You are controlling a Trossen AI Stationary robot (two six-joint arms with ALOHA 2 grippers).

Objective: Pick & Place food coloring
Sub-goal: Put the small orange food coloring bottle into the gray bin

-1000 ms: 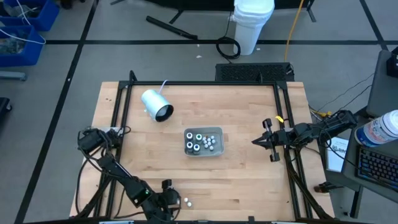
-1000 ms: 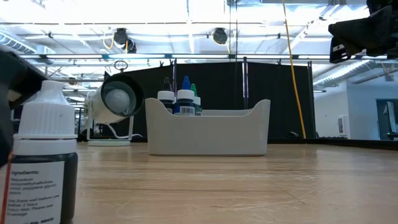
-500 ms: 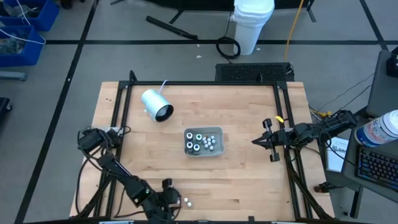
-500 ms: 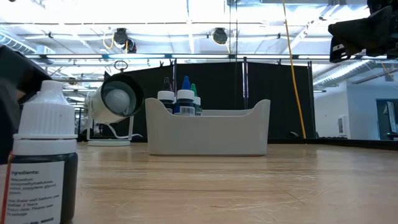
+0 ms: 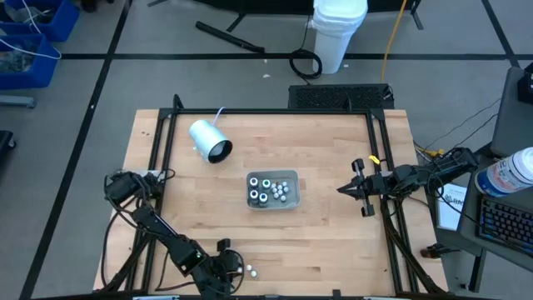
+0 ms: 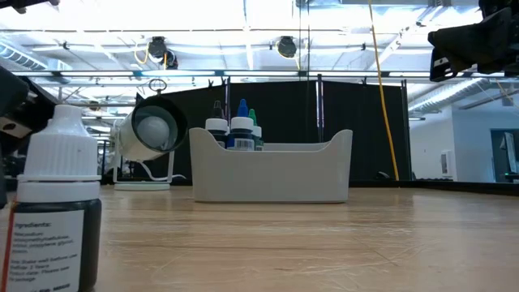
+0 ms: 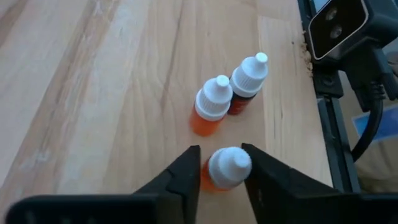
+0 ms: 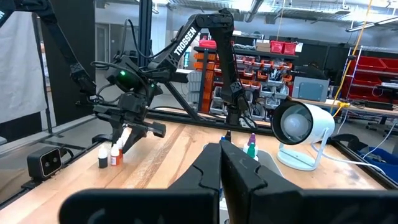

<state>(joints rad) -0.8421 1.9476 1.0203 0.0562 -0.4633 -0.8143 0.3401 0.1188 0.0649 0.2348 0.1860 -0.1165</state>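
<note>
Three small food coloring bottles with white caps stand close together near the table's near edge (image 5: 248, 271): two orange ones (image 7: 210, 109) and a dark red one (image 7: 247, 81), which looms at the left of the low view (image 6: 57, 203). My left gripper (image 7: 224, 180) slants down over the nearest orange bottle (image 7: 225, 171), a finger on each side of it. Several more bottles stand in the grey tray (image 5: 272, 191) at mid-table. My right gripper (image 5: 343, 190) waits shut, raised at the table's right side. My left gripper pinches the nearest orange bottle between its two fingers (image 7: 186, 177), at the white cap (image 7: 231, 163) and the shoulder just under it. The fingers slant down from the table's left. The bottle stands upright with its base on the wood.
A white-and-grey cylinder with a cord (image 5: 209, 140) lies at the far left of the table. A small black camera (image 7: 348, 25) sits on the near rail right beside the bottles. Bare wood lies between the near bottles and the tray (image 6: 272, 170).
In the low view a dark finger of my left gripper beside the dark bottle has shifted, while the arm itself has stayed in place. The bottles stand where they were.
</note>
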